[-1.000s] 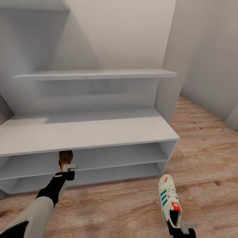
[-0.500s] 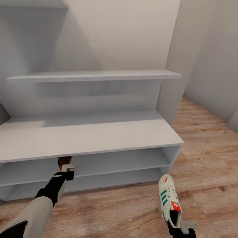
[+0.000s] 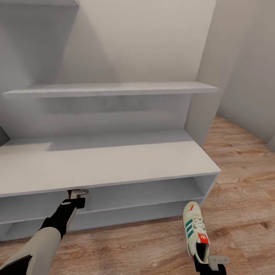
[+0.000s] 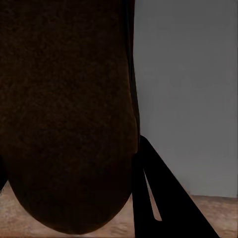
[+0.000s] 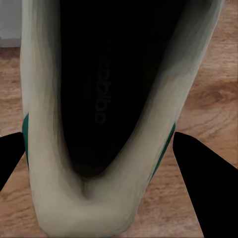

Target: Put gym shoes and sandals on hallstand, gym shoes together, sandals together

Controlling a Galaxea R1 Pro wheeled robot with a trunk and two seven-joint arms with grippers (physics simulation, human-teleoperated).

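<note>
Pale grey hallstand (image 3: 114, 164) is standing before me as my left gripper (image 3: 77, 193), closed on a sandal (image 4: 64, 114), is reaching lengthwise under its bench top, while my right gripper (image 3: 208, 263) is clasping a gym shoe (image 3: 195, 231) by the heel, toe toward the rack.

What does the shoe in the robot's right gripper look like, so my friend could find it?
Start at the big pale grey hallstand with its long bench and two open shelves. Off its right end, above the wooden floor, the right gripper holds a gym shoe by the heel, toe pointing at the rack. It is white with green side stripes and red-orange marks, unlike the dark brown sandal in the left gripper.
</note>
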